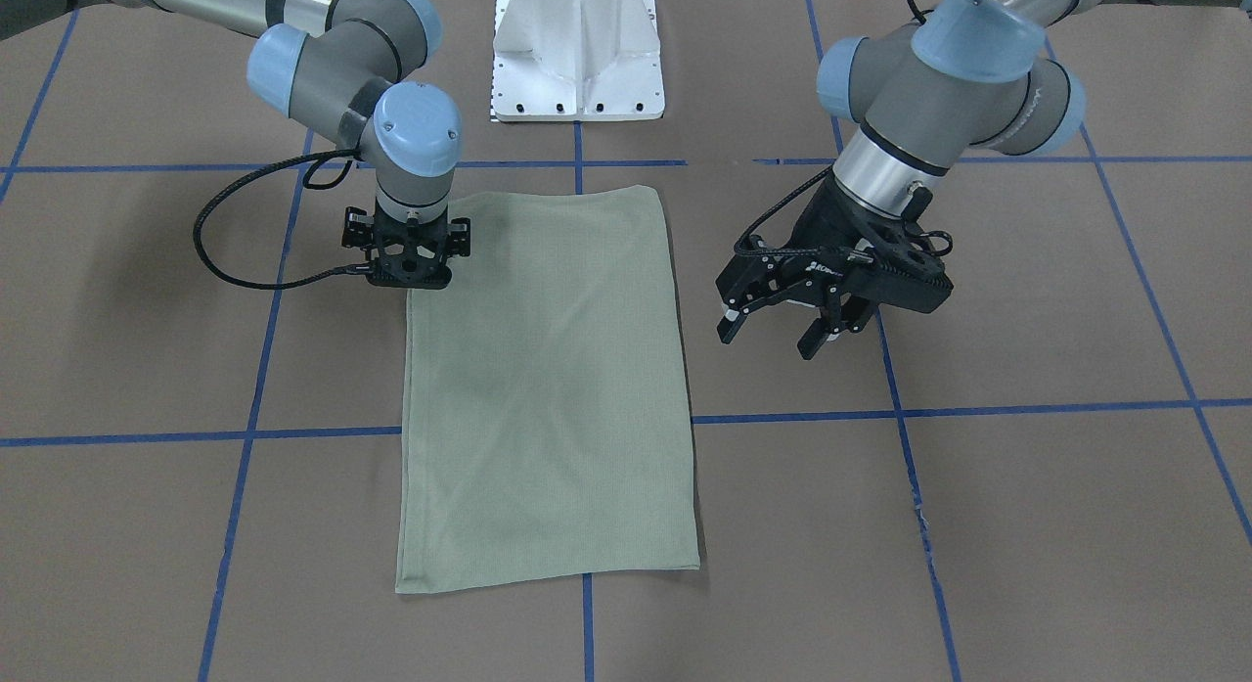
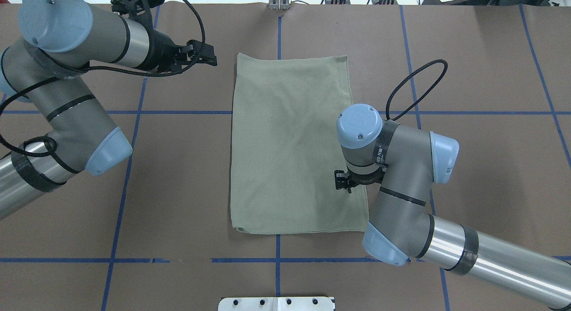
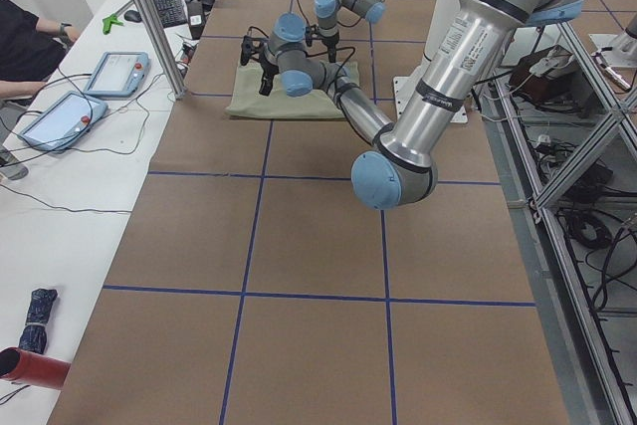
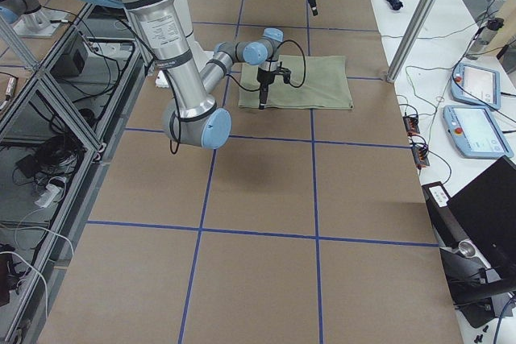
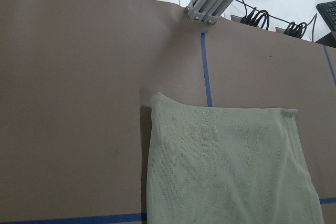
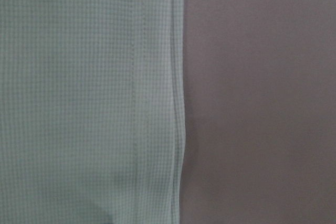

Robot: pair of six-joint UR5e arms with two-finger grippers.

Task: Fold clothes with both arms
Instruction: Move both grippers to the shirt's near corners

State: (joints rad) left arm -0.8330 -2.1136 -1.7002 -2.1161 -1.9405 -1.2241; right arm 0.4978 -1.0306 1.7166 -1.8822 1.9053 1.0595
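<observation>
At the table (image 1: 1027, 525) centre lay one folded sage-green knit shirt (image 1: 548, 398), judged soft, light, limp, best pinched at hemmed corners; left gripper (image 1: 778, 332) released, clear to its left; right gripper (image 1: 409, 276) above its right edge, open.

A white pedestal (image 1: 577, 56) sits on the brown table (image 1: 1027, 525) gridded with blue tape lines (image 1: 1027, 406).

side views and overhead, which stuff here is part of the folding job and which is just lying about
Part of the job:
green shirt, lying as a flat rectangle on the table
left gripper, open beside it
right gripper, down at its edge

Just lying about:
tablets, keyboard, mouse and red tube, all on the side bench
</observation>
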